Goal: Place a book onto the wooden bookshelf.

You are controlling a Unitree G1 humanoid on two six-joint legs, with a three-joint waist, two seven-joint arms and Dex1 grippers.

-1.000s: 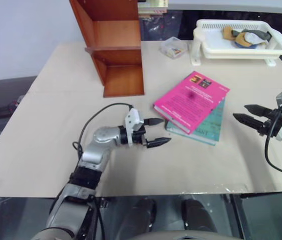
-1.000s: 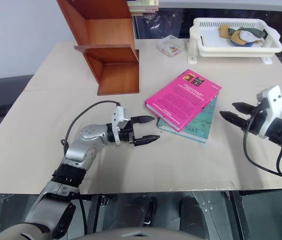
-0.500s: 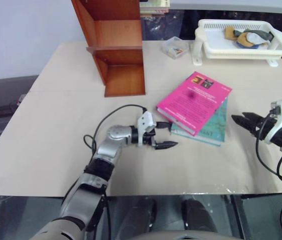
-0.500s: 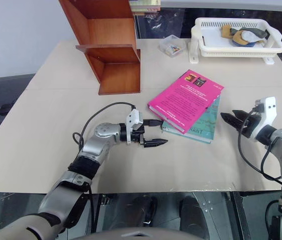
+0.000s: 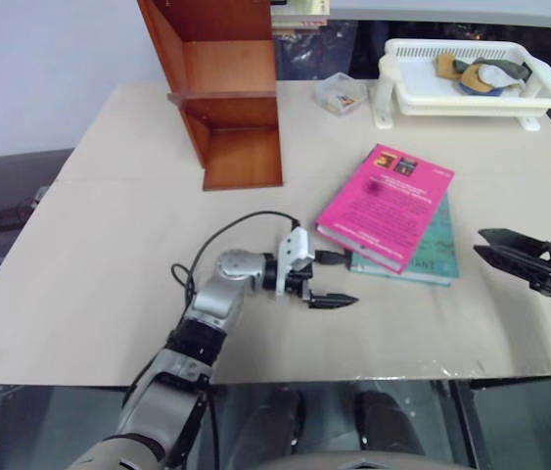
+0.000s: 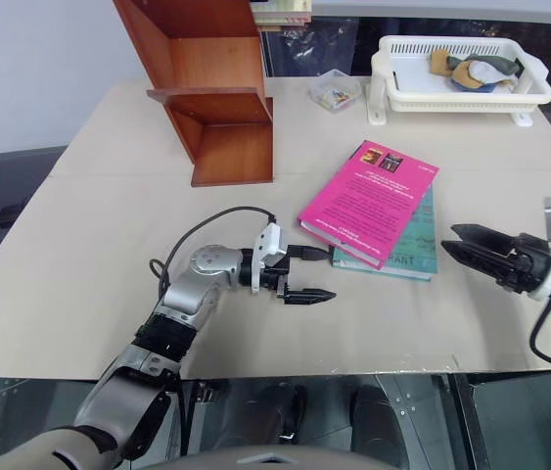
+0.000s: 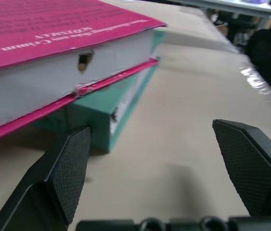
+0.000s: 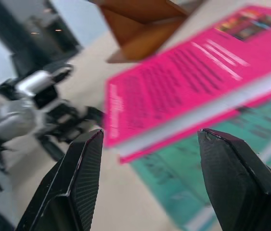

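Wooden bookshelf [image 5: 226,93] standing at far left of worktop [image 5: 109,245], lower shelf vacant. Left hand [image 5: 332,281] spread wide, empty, low at near corner of pink book [image 5: 385,204]. Book flat atop teal book [image 5: 432,250]. Right hand [image 5: 498,248] parted, empty, just beside. Judged stiff, moderately light, glossy; best pinched across overhanging near edge.

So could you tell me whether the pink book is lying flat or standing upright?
Flat: the pink book lies cover-up on the teal book, not yet on the wooden bookshelf.
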